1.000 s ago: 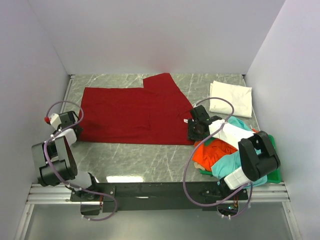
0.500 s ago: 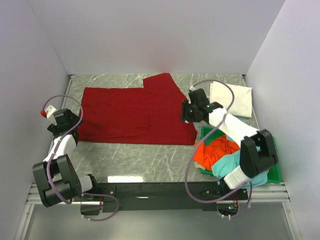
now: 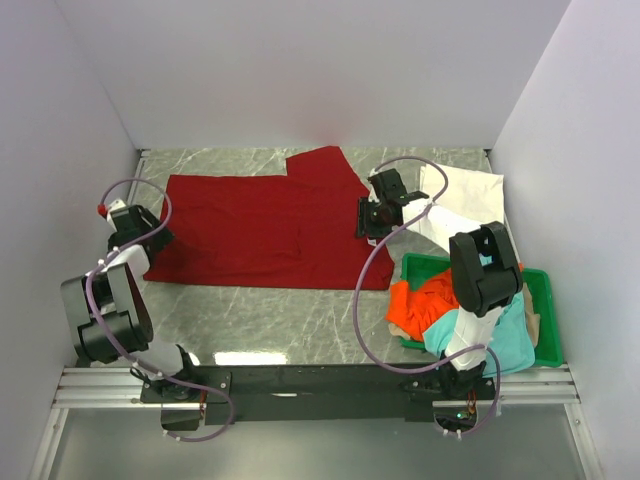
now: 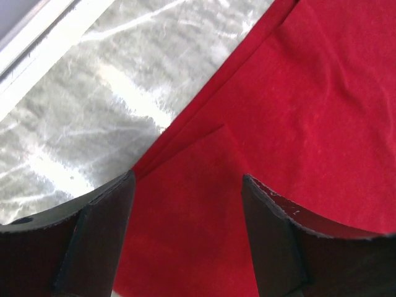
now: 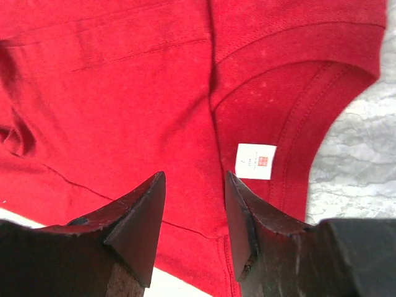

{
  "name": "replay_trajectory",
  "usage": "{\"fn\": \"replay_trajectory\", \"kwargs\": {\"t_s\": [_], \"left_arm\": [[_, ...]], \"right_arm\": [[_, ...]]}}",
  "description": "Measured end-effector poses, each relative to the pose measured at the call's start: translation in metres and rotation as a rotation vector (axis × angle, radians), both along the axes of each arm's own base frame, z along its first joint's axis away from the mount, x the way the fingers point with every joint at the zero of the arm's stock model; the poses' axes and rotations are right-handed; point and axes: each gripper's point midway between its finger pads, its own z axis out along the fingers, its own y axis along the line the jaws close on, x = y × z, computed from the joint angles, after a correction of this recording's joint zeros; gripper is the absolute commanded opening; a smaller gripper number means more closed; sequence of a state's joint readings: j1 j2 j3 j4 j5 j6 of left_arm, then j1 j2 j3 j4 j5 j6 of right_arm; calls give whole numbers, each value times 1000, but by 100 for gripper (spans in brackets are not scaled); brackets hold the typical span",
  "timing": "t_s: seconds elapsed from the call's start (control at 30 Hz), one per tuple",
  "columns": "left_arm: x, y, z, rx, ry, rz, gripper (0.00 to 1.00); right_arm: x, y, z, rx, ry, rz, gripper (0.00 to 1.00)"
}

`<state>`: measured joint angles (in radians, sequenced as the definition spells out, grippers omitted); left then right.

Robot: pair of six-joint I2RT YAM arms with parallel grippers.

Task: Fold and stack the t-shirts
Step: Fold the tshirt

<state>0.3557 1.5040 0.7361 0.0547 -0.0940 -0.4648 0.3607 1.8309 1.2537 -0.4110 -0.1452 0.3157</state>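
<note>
Left gripper (image 4: 187,185) sits at the left edge of the large dark red cotton t-shirt (image 3: 260,225), fingers set wide apart, flat cloth showing between them and nothing pinched; against a second ago it has crept a little farther back along that edge, and the shirt's near-left corner looks drawn slightly further left, hard to be sure; the red shirt lies spread flat on the grey marble-pattern tabletop (image 3: 300,310), hem to the left, collar to the right, one sleeve sticking out at the far edge; right gripper (image 5: 195,179) has left the shirt's near-right corner and now hangs over the neckline, fingers apart with a narrower gap, empty, the white neck label (image 5: 255,161) just beside its right finger; that arm's swing has uncovered the green plastic tray (image 3: 545,300), where the crumpled orange t-shirt (image 3: 425,300) spills over the left rim and the teal t-shirt (image 3: 500,335) over the near rim; its forearm now crosses the folded white t-shirt (image 3: 470,195) at the far right, which has not moved; judged from this, both arms have let go after smoothing and are re-placing for a fold of the red shirt; the red fold is not visibly started, nothing stacked, most of the task left.
</note>
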Motion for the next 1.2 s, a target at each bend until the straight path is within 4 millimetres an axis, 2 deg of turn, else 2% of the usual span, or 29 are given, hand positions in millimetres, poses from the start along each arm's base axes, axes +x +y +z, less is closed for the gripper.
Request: {"fn": "replay_trajectory", "kwargs": {"t_s": [0.13,0.47,0.6,0.83,1.0,1.07,1.13,1.2], "left_arm": [[8,2,0,0,1,-2,72],[25,-4,-25,-6,89,-39,61],[33,-6,-24,13,96,-50,54],[34,-5,-22,35,100,-46,42],[36,-5,-19,45,101,-45,26],[38,-4,-17,53,100,-42,23],[39,-5,-17,58,101,-42,12],[39,-5,-19,63,110,-44,6]], "right_arm": [[2,4,3,19,-8,17,50],[2,8,-4,31,1,37,50],[2,8,-4,32,0,40,50],[3,8,-3,33,-4,41,49],[3,8,-3,32,-4,43,49],[3,8,-3,32,-4,42,49],[3,8,-3,32,-4,42,49],[3,8,-4,31,-3,42,49]]}}
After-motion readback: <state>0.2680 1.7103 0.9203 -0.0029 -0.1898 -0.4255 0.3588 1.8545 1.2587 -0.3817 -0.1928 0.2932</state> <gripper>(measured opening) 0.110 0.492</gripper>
